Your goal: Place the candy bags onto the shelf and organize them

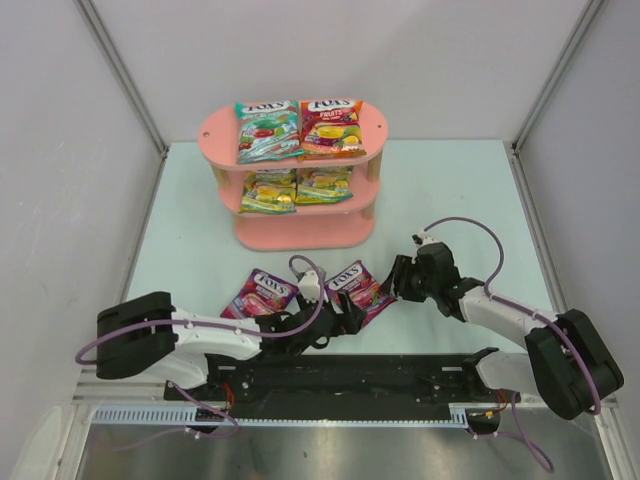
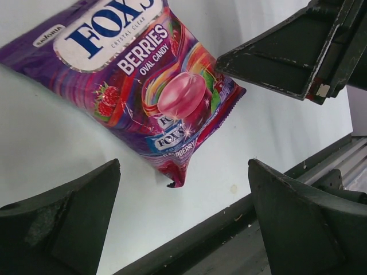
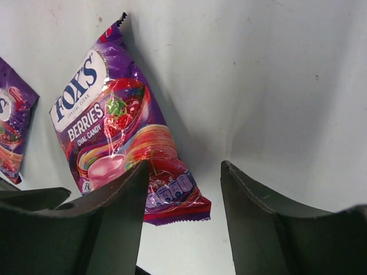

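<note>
Two purple bags (image 1: 262, 294) on pale green table (image 1: 450, 190), grey walls (image 1: 300, 50), left hand (image 2: 183, 172) wide open, right hand (image 3: 184, 166) part-open, both empty

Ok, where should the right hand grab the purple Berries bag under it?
Come straight down and pinch the purple Berries bag across its short width near the crimped end under the right hand; it lies flat on the table, so only edges offer purchase.
</note>
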Available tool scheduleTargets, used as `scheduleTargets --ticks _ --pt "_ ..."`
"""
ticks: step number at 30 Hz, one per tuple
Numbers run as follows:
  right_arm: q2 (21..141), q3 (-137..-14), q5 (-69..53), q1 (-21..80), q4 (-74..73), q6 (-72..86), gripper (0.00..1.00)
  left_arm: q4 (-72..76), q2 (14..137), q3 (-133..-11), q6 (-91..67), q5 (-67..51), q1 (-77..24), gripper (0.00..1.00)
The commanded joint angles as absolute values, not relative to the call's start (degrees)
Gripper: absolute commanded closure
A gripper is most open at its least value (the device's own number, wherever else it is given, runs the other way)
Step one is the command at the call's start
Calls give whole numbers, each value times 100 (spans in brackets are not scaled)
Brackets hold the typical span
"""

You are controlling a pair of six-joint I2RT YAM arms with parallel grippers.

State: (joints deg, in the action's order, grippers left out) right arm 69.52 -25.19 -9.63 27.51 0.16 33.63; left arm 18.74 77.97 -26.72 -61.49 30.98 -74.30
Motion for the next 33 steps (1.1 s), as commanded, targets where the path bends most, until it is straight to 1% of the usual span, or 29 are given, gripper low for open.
scheduleTargets --ticks 1,4,5,8,12,14,15,20,21,23,26,28,33 --pt "7022 -2470 -1213 2733 475 3348 43 2022 8024 -2944 -6556 3059 -7541 2" --pt "7119 -2417 -1301 2742 571 3357 45 1960 8217 -3049 -6697 2980 -7559 3" --pt "7145 -2400 -1336 2751 606 3357 49 1934 8270 -3137 -6723 2884 -7559 4" --pt "7189 -2356 -1450 2786 676 3401 54 1741 8472 -3339 -6837 2734 -7576 5" --pt "7102 -2259 -1547 2900 747 3463 56 1547 8631 -3419 -7048 2733 -7629 9" --pt "7049 -2215 -1547 2979 773 3489 57 1521 8666 -3375 -7172 2742 -7646 13" --pt "6997 -2163 -1564 2997 791 3515 59 1512 8675 -3349 -7207 2768 -7655 15" --pt "6900 -2048 -1705 3041 940 3586 70 1319 8631 -3305 -7321 2883 -7664 19" --pt "6873 -2048 -1705 3050 932 3595 71 1249 8605 -3305 -7330 2926 -7673 19" --pt "6864 -2048 -1696 3059 905 3604 70 1029 8491 -3261 -7409 3041 -7673 19" --pt "6812 -2048 -1670 3085 879 3604 64 766 8359 -3164 -7506 3234 -7682 18" --pt "6794 -2048 -1661 3102 879 3586 61 573 8253 -3138 -7532 3339 -7690 17" --pt "6803 -2048 -1661 3146 896 3603 60 685 8314 -3094 -7497 3463 -7682 15"
